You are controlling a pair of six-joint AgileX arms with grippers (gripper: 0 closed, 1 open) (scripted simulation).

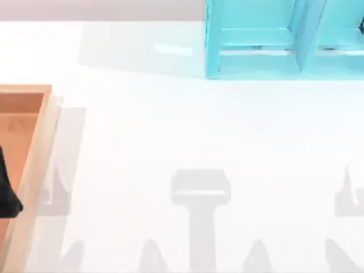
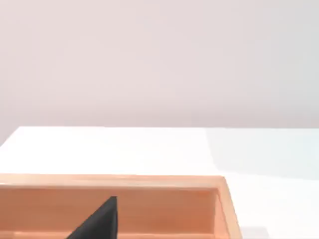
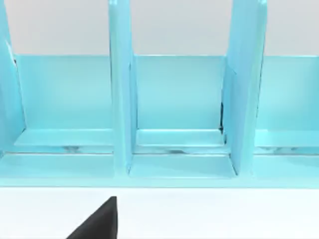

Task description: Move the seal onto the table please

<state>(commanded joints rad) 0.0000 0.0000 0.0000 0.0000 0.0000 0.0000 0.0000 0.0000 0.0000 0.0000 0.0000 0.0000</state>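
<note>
The seal is hidden from all three views. The white table [image 1: 170, 125] spreads across the top view. A black part of my left gripper [image 2: 99, 221] shows in the left wrist view, over the floor of the wooden tray [image 2: 124, 181]. In the top view the left arm [image 1: 8, 193] is a dark shape at the left edge, above the tray [image 1: 40, 148]. My right gripper [image 3: 99, 221] shows as a black tip over the table [image 3: 209, 214], facing the cyan cabinet [image 3: 174, 99].
The cyan shelved cabinet [image 1: 267, 40] stands at the back right, its open compartments split by upright dividers [image 3: 119, 89]. A thin dark sliver [image 3: 221, 117] shows behind one divider. The tray's raised rim runs along the table's left side.
</note>
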